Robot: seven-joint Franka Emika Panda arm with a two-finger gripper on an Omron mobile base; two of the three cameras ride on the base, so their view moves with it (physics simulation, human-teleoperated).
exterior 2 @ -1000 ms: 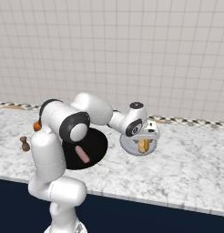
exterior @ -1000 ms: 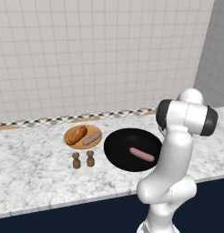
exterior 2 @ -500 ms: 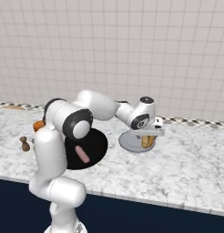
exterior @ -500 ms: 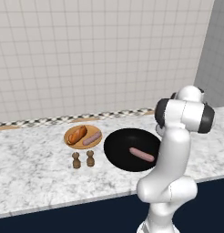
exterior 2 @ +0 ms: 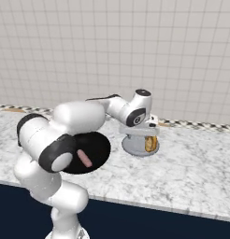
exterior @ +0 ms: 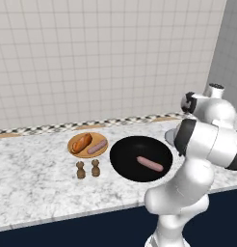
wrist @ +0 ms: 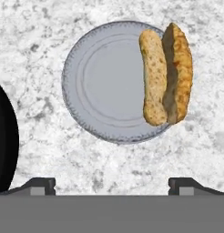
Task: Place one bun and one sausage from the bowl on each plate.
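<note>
Overhead, the open pincer [wrist: 112, 184] hangs above the grey plate [wrist: 102, 82], whose bun [wrist: 166, 73] overlaps the rim. Bare counter [wrist: 63, 159] surrounds it; the black bowl [exterior: 141, 157] holds one sausage [exterior: 150, 163]. Beside it, the wooden plate [exterior: 87, 144] is full, two shakers [exterior: 88, 169] in front.

Even, bright, diffuse light in all views; no clear source, no glare, no hot spots. Rendered look: flat shading, soft edges, low res in both base views w/ slight blockiness. Shadows faint: thin shadow between halves of bun [wrist: 166, 75] in hand view. Bowl [exterior: 139, 157] reads as flat black, no sheen. Hand view sharpest; marble grain crisp, plate [wrist: 104, 82] rim clear. No lens distortion at edges, nothing out of focus.
</note>
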